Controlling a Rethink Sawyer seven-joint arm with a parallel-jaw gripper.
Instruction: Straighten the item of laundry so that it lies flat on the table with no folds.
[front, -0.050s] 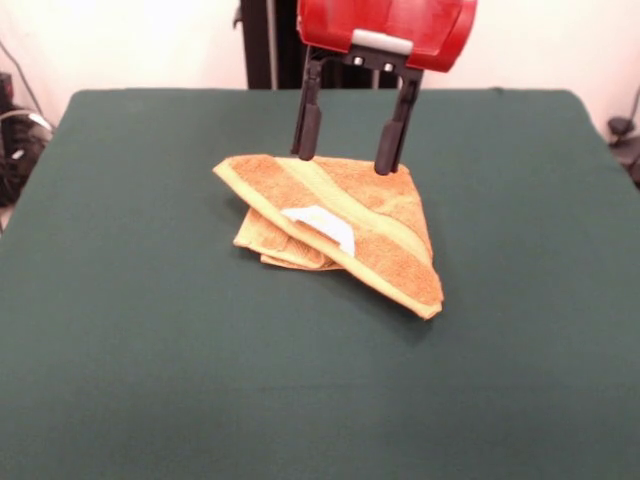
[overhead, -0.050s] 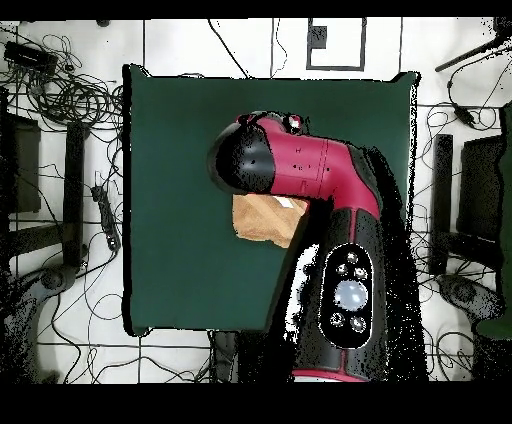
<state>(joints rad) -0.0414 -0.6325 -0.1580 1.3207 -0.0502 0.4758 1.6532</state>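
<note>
White wall (front, -0.050s: 130, 40), cable-strewn tiled floor (overhead, -0.050s: 60, 330)

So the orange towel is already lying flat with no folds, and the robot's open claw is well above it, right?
Not quite. The towel isn't flat: the front view shows it folded over itself, with layers poking out underneath and the white label on top. The rest is right: the open gripper is well above the towel, on the green table.

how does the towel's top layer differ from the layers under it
The towel is folded. Its top layer is orange-tan, spread into a wide triangle, and carries the white label. The lower layers look paler and yellowish, bunched, peeking out only at one side. Both lie on the green table.
</note>
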